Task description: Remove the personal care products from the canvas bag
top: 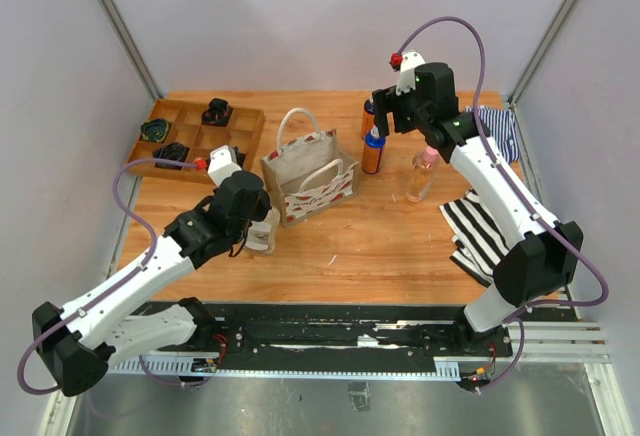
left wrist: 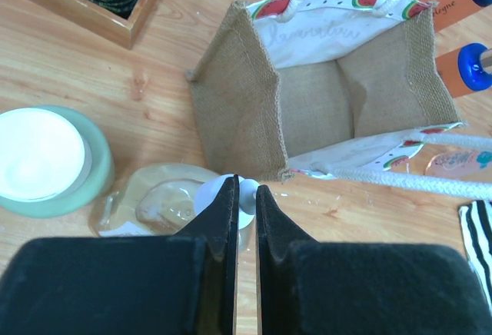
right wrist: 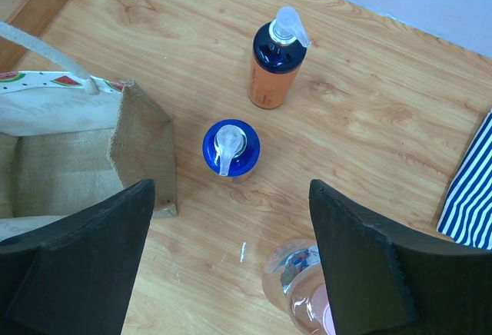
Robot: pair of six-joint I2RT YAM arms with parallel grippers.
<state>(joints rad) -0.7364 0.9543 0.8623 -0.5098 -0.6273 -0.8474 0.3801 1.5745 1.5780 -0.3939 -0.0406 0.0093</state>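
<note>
While the left gripper (left wrist: 244,184) pinches a clear bottle (left wrist: 165,200), the right gripper (right wrist: 231,197) hangs wide open.

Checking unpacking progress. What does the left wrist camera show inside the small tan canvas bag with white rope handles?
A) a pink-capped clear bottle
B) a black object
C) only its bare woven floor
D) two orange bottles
C: that view looks straight into the tan canvas bag and shows only bare woven floor; an orange bottle with a blue cap stands outside it.

white-black arms (top: 130,291), purple cables (top: 480,51), maybe red knobs (top: 396,59)
</note>
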